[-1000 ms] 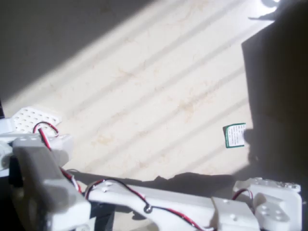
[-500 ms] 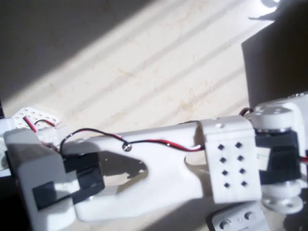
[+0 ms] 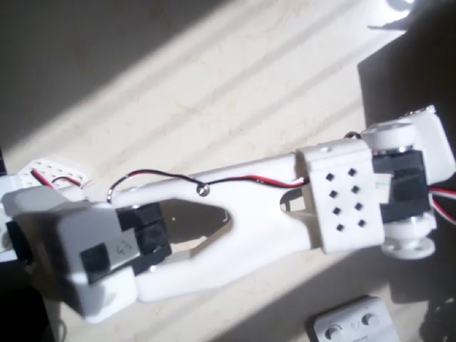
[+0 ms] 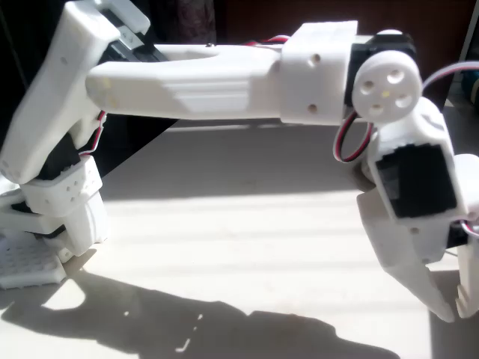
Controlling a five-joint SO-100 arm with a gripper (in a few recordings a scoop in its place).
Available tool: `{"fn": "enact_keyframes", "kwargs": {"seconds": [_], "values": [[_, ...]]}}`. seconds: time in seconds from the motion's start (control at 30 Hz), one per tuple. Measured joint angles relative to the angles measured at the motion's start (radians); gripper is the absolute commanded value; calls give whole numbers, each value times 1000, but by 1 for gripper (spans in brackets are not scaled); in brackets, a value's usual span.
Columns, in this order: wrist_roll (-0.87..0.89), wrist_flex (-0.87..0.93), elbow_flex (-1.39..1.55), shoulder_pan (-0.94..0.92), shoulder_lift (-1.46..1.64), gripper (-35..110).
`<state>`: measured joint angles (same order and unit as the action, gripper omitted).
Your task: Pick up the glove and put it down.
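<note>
gripper [image 4: 447, 303] sits nearest us at the right of the fixed view, tips down just over the table [image 4: 247, 239], fingers shut and nothing between them that we can see. we can't pick out the glove for sure, the dark mass [image 3: 410, 107] at the overhead's right edge may be it; we'd expect soft, light, floppy, so pinch a bunched fold. count: one arm [image 3: 235, 214], one gripper, zero confirmed gloves.

The glove [image 3: 410, 78] appears in the overhead view as a dark, nearly black shape lying flat at the right edge of the scene, on the far side. Its left edge runs straight against the pale, sunlit table [image 3: 235, 85]. It is too deep in shadow to make out fingers or texture.
</note>
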<state>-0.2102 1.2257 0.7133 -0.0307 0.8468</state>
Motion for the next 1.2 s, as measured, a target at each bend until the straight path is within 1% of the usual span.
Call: {"fn": "enact_keyframes", "kwargs": {"seconds": [0.93,1.07,1.2], "values": [[0,3,9,-14,31,1],[0,-34,123,-14,164,1],[0,-130,319,-14,345,1]]}}
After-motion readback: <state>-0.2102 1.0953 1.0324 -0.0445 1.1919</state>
